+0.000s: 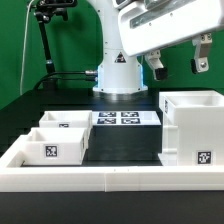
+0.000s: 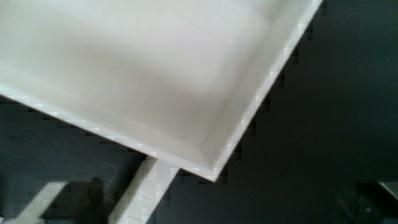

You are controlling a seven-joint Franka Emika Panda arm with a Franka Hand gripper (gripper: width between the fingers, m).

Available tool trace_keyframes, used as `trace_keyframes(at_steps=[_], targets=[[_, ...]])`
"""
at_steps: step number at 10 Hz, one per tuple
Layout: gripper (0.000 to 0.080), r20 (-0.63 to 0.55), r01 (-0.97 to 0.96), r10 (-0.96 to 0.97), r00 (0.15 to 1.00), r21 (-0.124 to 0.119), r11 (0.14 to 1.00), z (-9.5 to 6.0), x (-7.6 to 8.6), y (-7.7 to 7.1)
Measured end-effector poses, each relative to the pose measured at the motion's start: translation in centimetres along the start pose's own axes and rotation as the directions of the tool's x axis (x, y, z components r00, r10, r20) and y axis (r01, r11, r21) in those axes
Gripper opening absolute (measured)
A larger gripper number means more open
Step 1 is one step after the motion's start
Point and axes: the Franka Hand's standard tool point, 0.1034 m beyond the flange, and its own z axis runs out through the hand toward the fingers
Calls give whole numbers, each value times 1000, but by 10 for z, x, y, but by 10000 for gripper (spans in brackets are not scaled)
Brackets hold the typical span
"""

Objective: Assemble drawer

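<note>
Gripper: high at the far right, above the drawer housing and apart from it; fingers spread wide, nothing held.
Tripod: dark stand, far left, in front of the green backdrop.
Far tray: open-top, left side of the table, close behind the near tray; cannot tell whether they touch.
Near tray: open-top, tag on its near face, up against the rim.
Marker board: flat at centre, between the trays and the housing, just in front of the arm base.
Arm base: white, far centre.
Drawer housing: tall white box, right side, upright, tag low on its near face; well apart from both trays.
White panel: fills most of the wrist view, raised edge, blurred; cannot tell which part it is.
Table: black, matte.
Rim: low white border along the near side.
</note>
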Motion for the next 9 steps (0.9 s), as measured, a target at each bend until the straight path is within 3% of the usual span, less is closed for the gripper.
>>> trace_keyframes(at_steps=[1,2,7,9], targets=[[649,21,185,-184,983,-55,981,10,-3,9],[649,49,330,-327,944,-69,941,11,-1,17],[649,185,620,-601,777,-69,781,2,31,68],[649,179,615,-596,783,-69,786,3,29,65]])
